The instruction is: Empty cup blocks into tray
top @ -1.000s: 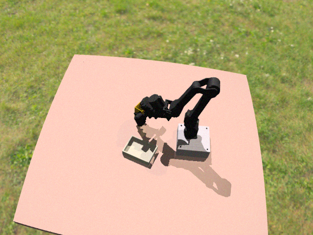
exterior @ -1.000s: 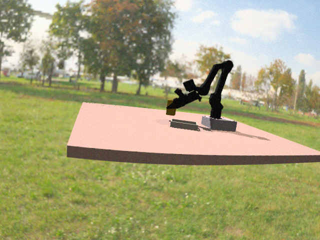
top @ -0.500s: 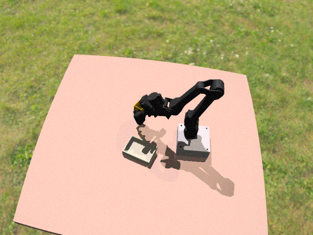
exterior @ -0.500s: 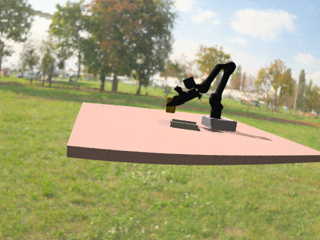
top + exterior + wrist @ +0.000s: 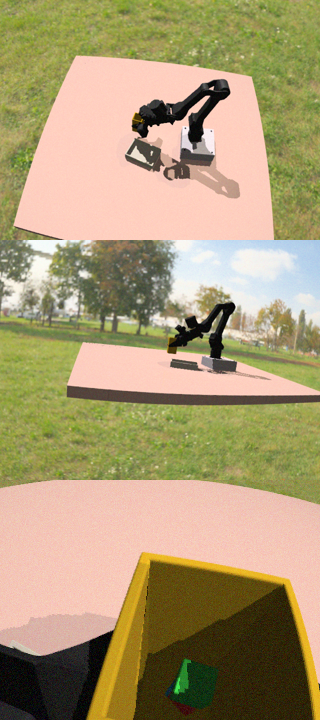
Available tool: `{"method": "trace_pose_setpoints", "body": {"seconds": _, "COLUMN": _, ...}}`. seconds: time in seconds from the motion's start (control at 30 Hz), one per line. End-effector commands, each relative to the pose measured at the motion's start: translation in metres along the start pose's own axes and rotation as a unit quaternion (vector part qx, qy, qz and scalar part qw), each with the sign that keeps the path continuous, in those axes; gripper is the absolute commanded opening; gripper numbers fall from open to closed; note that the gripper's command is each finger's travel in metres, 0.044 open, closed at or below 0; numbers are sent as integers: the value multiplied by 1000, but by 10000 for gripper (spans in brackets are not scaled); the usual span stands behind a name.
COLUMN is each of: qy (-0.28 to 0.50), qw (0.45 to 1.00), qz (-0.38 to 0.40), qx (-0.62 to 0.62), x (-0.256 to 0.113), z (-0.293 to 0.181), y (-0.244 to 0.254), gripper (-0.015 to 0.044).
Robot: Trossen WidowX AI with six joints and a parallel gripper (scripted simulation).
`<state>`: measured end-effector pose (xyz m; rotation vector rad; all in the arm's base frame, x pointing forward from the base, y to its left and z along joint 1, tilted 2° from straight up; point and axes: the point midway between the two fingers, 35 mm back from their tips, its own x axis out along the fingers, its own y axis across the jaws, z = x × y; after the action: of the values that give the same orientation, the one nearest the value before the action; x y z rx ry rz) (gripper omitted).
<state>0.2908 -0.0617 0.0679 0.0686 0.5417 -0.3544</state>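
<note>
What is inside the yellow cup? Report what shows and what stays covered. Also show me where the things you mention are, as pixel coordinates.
Inside the cup (image 5: 137,117) (image 5: 172,349) (image 5: 295,630), a green block (image 5: 200,685) covers most of a red one (image 5: 186,708) and a blue one (image 5: 169,689). The cup's bottom, cut off by the picture's edge, could hide more.

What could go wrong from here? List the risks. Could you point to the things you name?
The yellow cup (image 5: 135,119) (image 5: 172,349) (image 5: 116,652) isn't over the tray (image 5: 139,162) (image 5: 184,366) yet; tipping now could spill blocks onto the table.

The gripper (image 5: 139,128) (image 5: 171,344) holds it raised, so a slip could drop it.

The green block (image 5: 199,685) sits deep inside and might lag behind.
</note>
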Motion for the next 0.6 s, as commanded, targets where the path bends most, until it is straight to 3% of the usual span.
{"method": "trace_pose_setpoints", "body": {"seconds": 0.0, "qy": -4, "qw": 998, "qz": 50, "qx": -31, "x": -3, "z": 4, "y": 27, "gripper": 0}}
{"method": "trace_pose_setpoints", "body": {"seconds": 0.57, "qy": -7, "qw": 964, "qz": 227, "qx": -142, "x": -35, "z": -7, "y": 119, "gripper": 0}}
